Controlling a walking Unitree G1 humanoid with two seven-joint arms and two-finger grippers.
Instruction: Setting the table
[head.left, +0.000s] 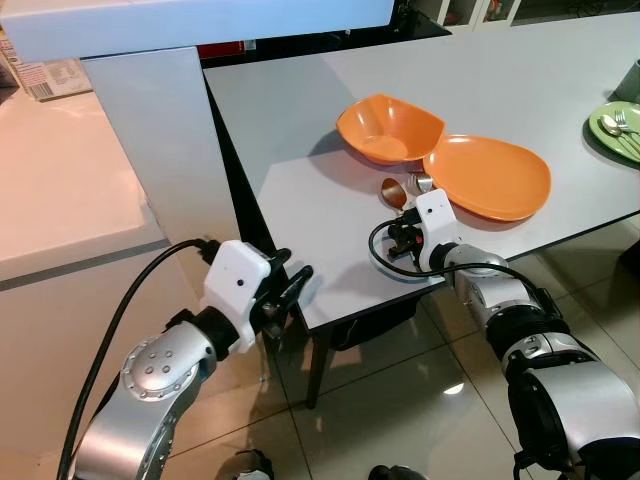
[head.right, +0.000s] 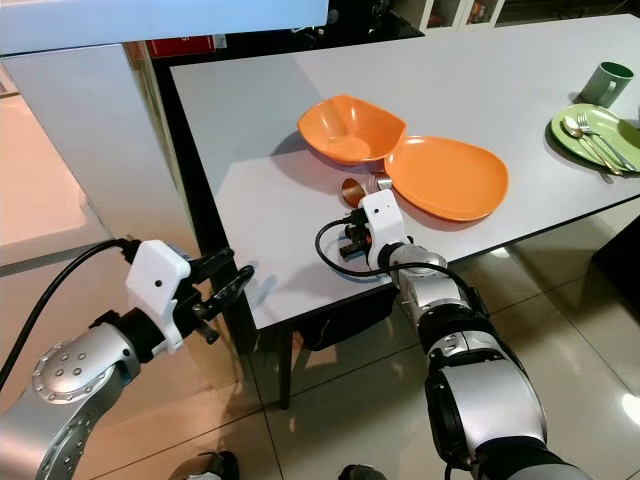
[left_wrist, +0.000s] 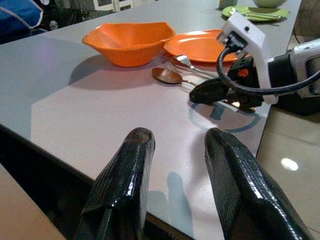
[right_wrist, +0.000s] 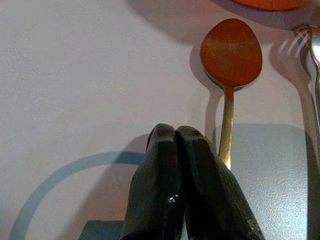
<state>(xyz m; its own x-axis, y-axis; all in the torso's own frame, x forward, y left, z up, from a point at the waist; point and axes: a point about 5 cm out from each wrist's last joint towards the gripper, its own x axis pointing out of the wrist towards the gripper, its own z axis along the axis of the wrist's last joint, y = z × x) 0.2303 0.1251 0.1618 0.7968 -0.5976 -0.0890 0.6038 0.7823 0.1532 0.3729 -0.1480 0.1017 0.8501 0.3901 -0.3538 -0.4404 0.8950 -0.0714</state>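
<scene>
Right wrist view shows the spoon (right_wrist: 231, 60) lying on the grey table (right_wrist: 75, 75), bowl away from the camera, its handle running back beside the right gripper (right_wrist: 176, 135), whose two black fingers are pressed together with nothing between them. The handle's near end is hidden behind the fingers, so I cannot tell whether they touch it. A fork (right_wrist: 311, 45) lies just beside the spoon, cut off by the frame edge. A pale blue ring (right_wrist: 60, 172), the shadow of the gripper's looped cable, lies on the tabletop under the gripper — partly covered by it.

In the left eye view the spoon (head.left: 393, 192) sits just in front of the orange bowl (head.left: 388, 128) and beside the orange plate (head.left: 490, 175), whose rims touch or overlap. The left gripper (head.left: 296, 284) hovers off the table's near corner, fingers spread apart and empty. At the far right a green plate (head.right: 590, 130) carries cutlery, next to a green mug (head.right: 606, 82) — both well apart from the orange dishes. A printed paper (head.left: 45, 75) on the counter at left is too blurred to read.
</scene>
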